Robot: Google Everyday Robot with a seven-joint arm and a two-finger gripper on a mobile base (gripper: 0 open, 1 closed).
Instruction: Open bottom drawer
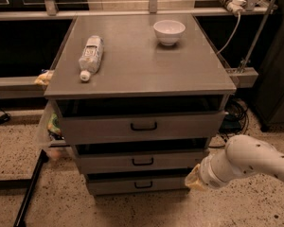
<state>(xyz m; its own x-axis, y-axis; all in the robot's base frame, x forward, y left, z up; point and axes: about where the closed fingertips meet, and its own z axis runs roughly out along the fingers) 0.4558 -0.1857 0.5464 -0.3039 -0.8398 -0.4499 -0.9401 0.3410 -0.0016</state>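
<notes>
The grey metal cabinet (142, 77) has three drawers. The bottom drawer (113, 186) is the shortest front, near the floor, with a small black bar handle (143, 185). My white arm (248, 162) comes in from the right, low down. My gripper (193, 178) is at its left end, a yellowish tip just right of the bottom drawer's front, level with the gap between the middle and bottom drawers. It is right of the handle and apart from it.
A plastic bottle (91, 56) lies on the cabinet top, a white bowl (169, 31) stands behind it. The top drawer (143, 126) and middle drawer (142, 161) sit above. A black pole (31, 190) leans at lower left. Cables (234, 112) hang at right.
</notes>
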